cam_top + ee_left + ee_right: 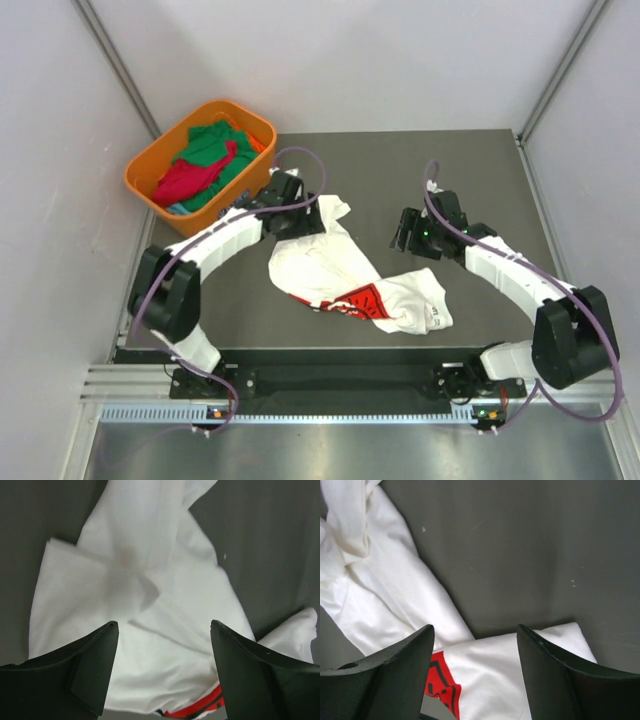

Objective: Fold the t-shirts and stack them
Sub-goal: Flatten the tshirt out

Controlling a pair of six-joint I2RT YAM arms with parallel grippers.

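The white t-shirt [345, 270] with the red chest print [362, 299] lies crumpled in the middle of the table. My left gripper [298, 222] is open over its upper left part; the left wrist view shows white cloth [150, 595] between and beyond the fingers. My right gripper [408, 232] is open above bare table to the right of the shirt; the right wrist view shows the shirt [485, 675] and its print [442, 677] below the fingers. A green t-shirt [212, 145] and a red t-shirt [190, 178] lie in the orange basket [150, 175].
The orange basket stands at the table's far left corner, close behind my left arm. Grey walls enclose the table on three sides. Dark table surface [470, 170] shows at the back right.
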